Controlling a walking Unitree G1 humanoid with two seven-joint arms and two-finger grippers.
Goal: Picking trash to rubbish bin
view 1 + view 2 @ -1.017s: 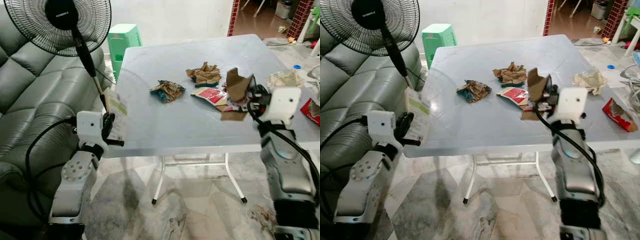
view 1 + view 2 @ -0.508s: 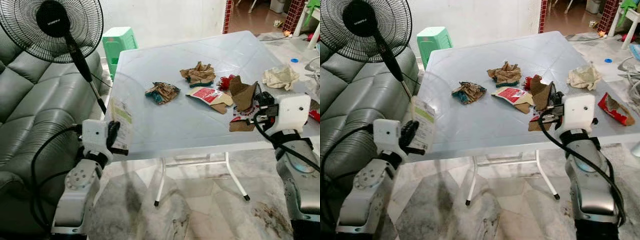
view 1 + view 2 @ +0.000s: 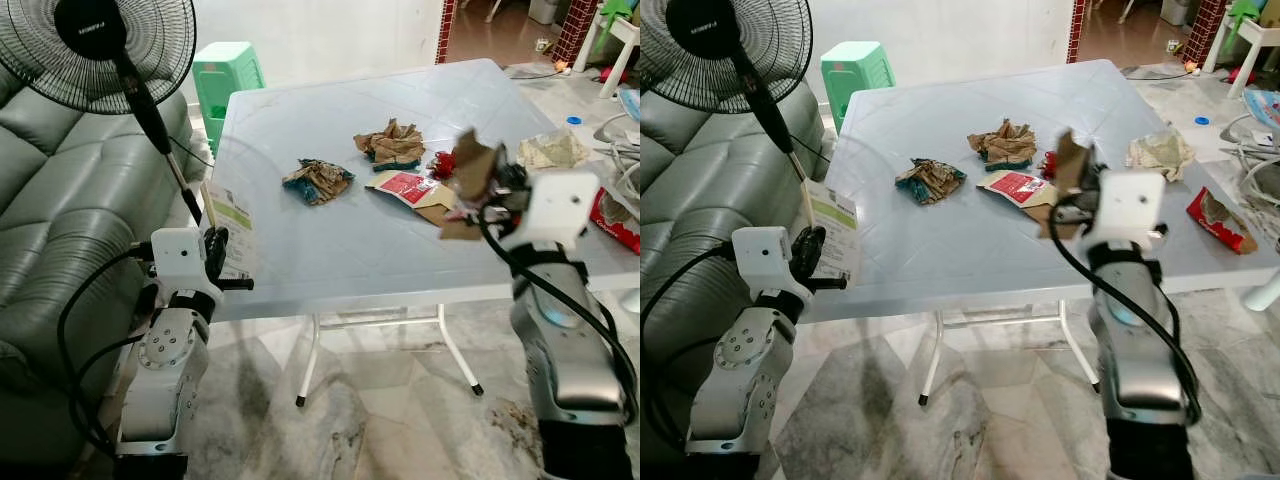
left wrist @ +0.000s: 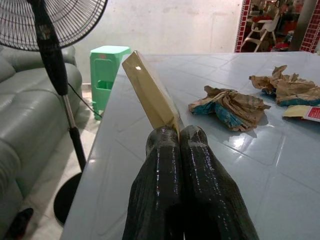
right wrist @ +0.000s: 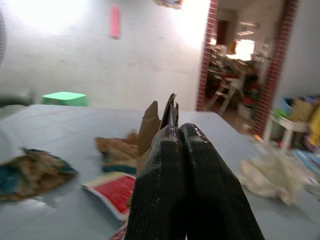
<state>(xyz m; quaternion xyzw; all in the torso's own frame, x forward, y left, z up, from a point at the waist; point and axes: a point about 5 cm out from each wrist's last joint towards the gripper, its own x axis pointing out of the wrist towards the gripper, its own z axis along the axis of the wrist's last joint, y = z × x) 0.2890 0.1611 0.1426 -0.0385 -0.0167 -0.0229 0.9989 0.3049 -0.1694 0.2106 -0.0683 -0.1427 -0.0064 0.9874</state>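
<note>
Trash lay scattered across the pale table [image 3: 330,250] in the middle of the frame: a crumpled blue-brown wrapper [image 3: 318,181] left of centre, a brown paper wad [image 3: 390,146] behind it, a red and white packet [image 3: 408,188] beside that, a pale crumpled sheet [image 3: 548,150] at the upper right, and a red carton [image 3: 1214,218] at the right edge. The right gripper [image 3: 484,195] hung over the table's right half, its fingers [image 5: 175,165] pressed together on a torn brown cardboard piece [image 3: 470,165] that stood up above them. The left gripper [image 3: 222,262] was at the lower left, just off the table's near left corner, its fingers [image 4: 172,150] closed on a flat white and green carton [image 3: 232,225] held upright and tilted. A black fan [image 3: 95,40] stood at the upper left, in front of a grey sofa [image 3: 60,230]. A green stool [image 3: 225,75] sat behind the table's far left corner.
</note>
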